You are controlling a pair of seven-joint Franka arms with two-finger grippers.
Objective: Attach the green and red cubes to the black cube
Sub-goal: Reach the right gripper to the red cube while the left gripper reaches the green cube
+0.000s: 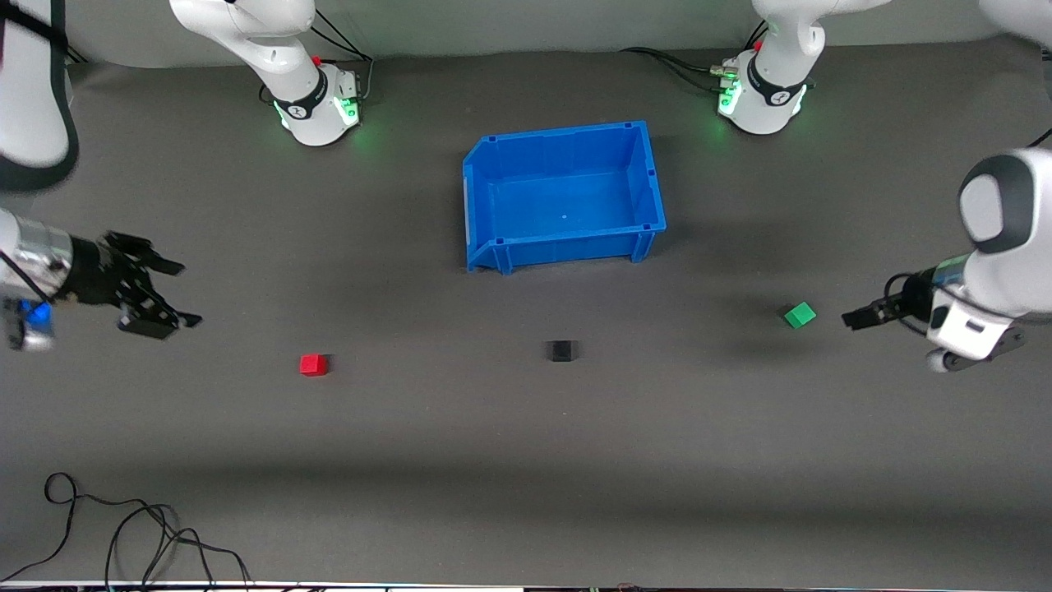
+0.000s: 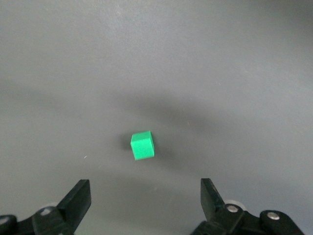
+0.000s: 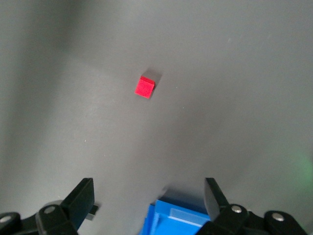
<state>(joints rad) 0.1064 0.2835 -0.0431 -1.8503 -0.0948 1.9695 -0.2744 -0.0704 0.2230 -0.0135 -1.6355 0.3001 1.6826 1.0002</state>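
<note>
1. Right gripper [image 1: 168, 292]: it hangs over bare table at the right arm's end. The 2 fingers stand apart and hold nothing. The right wrist view shows the same gap between the fingers [image 3: 82, 198].
2. Red cube [image 1: 312, 364]: it sits on the table [image 1: 526, 460], toward the right arm's end, nearer to the front camera than the right gripper's spot. It is well apart from the right gripper and touches nothing else. In the right wrist view the red cube [image 3: 145, 87] lies clear of the fingers.
3. Bin [image 1: 493, 214]: the blue bin stands mid-table, between the 2 arm bases, farther from the front camera than all 3 cubes. Nothing is visible inside it. A corner of the bin [image 3: 168, 218] shows in the right wrist view.
4. Black cube [image 1: 560, 351]: it sits alone on the table, nearer to the front camera than the bin, between the red cube and the green cube. It touches neither.
5. Green cube [image 1: 799, 314]: it sits toward the left arm's end, slightly farther from the front camera than the black cube, well apart from it.
6. Left gripper [image 1: 856, 317]: it is high over the table near the green cube, not touching it. The left wrist view shows the fingers [image 2: 78, 199] spread, with the green cube [image 2: 143, 145] ahead of the gap, ungripped.
</note>
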